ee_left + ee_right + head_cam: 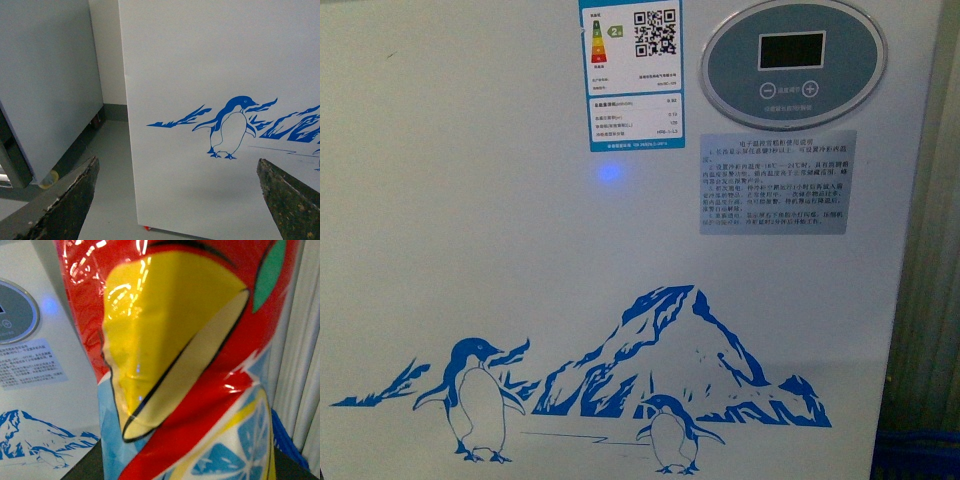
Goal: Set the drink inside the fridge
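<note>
Drink: fills the right wrist view, upright, very close to the lens. I see a glossy red label with a big yellow shape outlined in black, a green patch near one edge, and pale blue and white graphics lower down. The cap is out of view.

Right gripper: its fingers show only as dark wedges at either side of the bottle's lower part, set against the label. I read it as closed on the drink, which is held in front of the fridge, beside its display. It is not inside.

Fridge front, front view: a white panel fills the picture. The oval grey display sits upper right with a dark screen and minus and plus buttons. An energy label with a QR code sits beside it, and a grey notice just below the display. A small blue light glows under the energy label. Blue mountains and two penguins are printed low on the panel. The lid is not in view.

Left gripper: the fingers are spread wide with nothing between them, low down, facing the fridge's corner and a penguin.

Surroundings: a grey cabinet on a caster stands apart from the fridge on the grey floor.
</note>
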{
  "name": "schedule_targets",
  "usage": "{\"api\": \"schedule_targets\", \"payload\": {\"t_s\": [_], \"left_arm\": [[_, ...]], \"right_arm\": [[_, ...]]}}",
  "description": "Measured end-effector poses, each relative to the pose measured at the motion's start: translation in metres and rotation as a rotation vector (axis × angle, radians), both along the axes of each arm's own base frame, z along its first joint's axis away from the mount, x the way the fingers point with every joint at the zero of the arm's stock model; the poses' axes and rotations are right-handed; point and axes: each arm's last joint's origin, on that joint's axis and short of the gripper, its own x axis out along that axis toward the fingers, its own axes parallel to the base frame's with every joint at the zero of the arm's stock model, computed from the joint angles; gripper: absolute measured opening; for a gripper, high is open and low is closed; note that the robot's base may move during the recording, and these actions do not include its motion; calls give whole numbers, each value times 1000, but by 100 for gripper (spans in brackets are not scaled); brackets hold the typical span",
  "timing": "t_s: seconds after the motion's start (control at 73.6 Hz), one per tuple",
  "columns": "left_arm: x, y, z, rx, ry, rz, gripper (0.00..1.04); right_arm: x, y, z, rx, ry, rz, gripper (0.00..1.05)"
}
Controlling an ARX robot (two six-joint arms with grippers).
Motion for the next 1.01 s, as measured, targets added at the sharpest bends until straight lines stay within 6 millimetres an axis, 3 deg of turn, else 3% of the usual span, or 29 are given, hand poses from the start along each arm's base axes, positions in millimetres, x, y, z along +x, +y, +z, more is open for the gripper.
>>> {"api": "schedule_targets", "payload": {"t_s": [1.006], "left_arm": [[0,0,0,0,0,0,97]], "right_arm": [[0,0,-2,0,3,-2,41]]}}
